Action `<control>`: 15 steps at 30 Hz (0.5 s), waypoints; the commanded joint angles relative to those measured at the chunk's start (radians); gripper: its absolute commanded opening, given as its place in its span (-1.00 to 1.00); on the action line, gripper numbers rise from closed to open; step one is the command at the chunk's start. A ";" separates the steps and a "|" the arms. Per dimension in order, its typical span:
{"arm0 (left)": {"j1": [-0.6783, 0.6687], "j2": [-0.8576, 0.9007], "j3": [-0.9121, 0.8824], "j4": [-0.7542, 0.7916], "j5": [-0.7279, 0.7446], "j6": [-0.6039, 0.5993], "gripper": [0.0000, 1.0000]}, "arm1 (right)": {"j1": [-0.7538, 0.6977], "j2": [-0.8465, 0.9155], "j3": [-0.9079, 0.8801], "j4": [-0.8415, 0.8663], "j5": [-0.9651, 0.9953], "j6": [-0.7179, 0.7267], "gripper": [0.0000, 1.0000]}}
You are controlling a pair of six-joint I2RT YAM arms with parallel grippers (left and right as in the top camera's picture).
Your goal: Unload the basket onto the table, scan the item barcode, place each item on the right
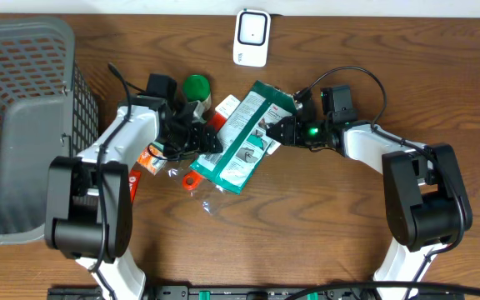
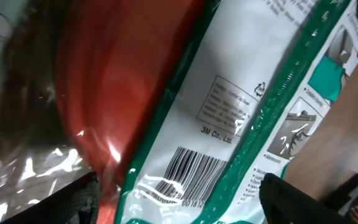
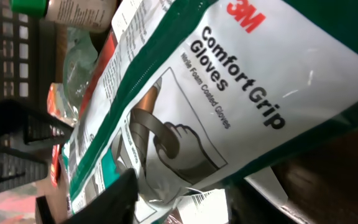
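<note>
On the desk (image 1: 348, 50), the glove packet (image 1: 244, 142) lies slanted over clutter, between both tools. It looks light, floppy and slick, so a flat edge is probably the best place to pinch. The left tool (image 1: 202, 137) gapes wide beside it. The right tool (image 1: 277, 129) straddles its edge, but I cannot tell if it grips. The packet is green and white, with its barcode (image 2: 191, 171) near one end.

In the left wrist view, glare and wrinkles swallow part of the barcode (image 2: 188, 174) on the glove packet (image 2: 241, 93), its boxed print (image 2: 225, 106) is too fine to read, and the red thing (image 2: 117, 81) beside it is a blur. Overhead, the basket (image 1: 23, 125) at the desk's left edge is cut off by the frame. The bottom edge of the right wrist view clips the right gripper (image 3: 185, 196), so whether it pinches the packet cannot be told.
</note>
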 commanded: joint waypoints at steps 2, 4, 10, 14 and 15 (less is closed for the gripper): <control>-0.001 0.029 -0.011 0.015 0.047 -0.006 0.63 | 0.008 0.008 0.008 0.003 -0.010 -0.003 -0.28; -0.001 0.033 -0.011 0.026 0.047 -0.006 0.64 | 0.010 0.008 0.008 0.007 -0.010 -0.002 -0.29; -0.002 0.033 -0.011 0.043 0.079 -0.006 0.64 | 0.023 0.008 0.008 0.014 -0.018 -0.002 0.08; -0.002 0.034 -0.011 0.053 0.098 -0.005 0.63 | 0.048 0.008 0.008 0.026 -0.024 -0.002 0.16; -0.002 0.034 -0.011 0.055 0.098 -0.005 0.63 | 0.054 0.008 0.008 0.032 -0.024 -0.002 0.12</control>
